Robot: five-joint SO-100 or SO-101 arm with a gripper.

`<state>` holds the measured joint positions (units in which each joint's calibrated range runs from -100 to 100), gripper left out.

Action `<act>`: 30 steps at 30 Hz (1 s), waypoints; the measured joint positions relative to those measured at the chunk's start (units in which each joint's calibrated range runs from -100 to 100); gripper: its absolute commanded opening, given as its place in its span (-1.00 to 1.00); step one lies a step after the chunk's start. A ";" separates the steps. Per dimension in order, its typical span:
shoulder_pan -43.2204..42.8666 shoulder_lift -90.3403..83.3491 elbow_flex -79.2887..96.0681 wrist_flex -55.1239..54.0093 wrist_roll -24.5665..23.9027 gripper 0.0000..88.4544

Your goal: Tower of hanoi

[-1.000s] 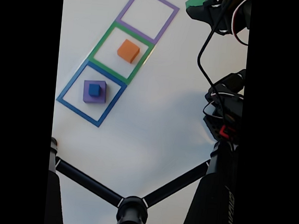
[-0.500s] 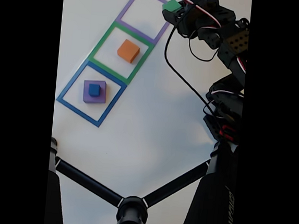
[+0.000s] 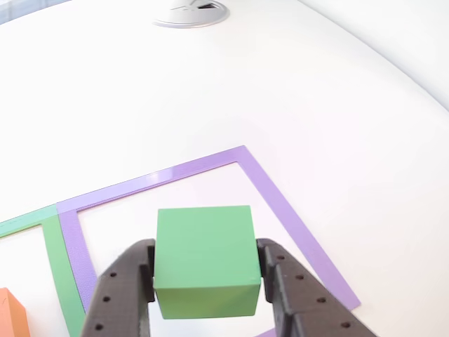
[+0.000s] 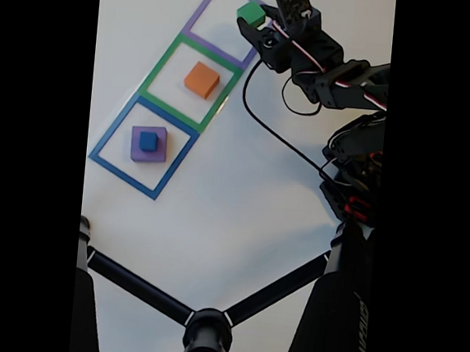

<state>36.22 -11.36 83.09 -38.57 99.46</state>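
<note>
My gripper (image 3: 205, 274) (image 4: 250, 18) is shut on a green cube (image 3: 205, 260) (image 4: 250, 13), holding it over the purple-taped square (image 3: 295, 217) (image 4: 202, 10). An orange cube (image 4: 202, 80) (image 3: 10, 316) rests in the green-taped square (image 4: 164, 63) beside it. In the blue-taped square (image 4: 106, 140) a small blue cube (image 4: 148, 141) sits on top of a larger purple cube (image 4: 148, 154).
A black tripod (image 4: 205, 330) spreads its legs across the lower part of the fixed view. The arm's base and cables (image 4: 355, 170) stand at the right. A round metal disc (image 3: 191, 12) lies at the table's far end in the other view.
The arm has swung left with the green cube, from beyond the right side of the squares to over the purple square. The other cubes have not moved.
</note>
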 measured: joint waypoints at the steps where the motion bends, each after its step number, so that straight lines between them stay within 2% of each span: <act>1: -0.70 2.53 0.00 -2.74 0.00 -0.85; 5: -1.64 11.06 -0.09 -11.69 0.00 -0.85; 12: -1.99 22.29 -2.74 -21.20 0.00 -0.85; 30: -1.87 34.19 -11.60 -24.51 0.00 -0.81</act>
<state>34.35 22.84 71.49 -63.08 99.46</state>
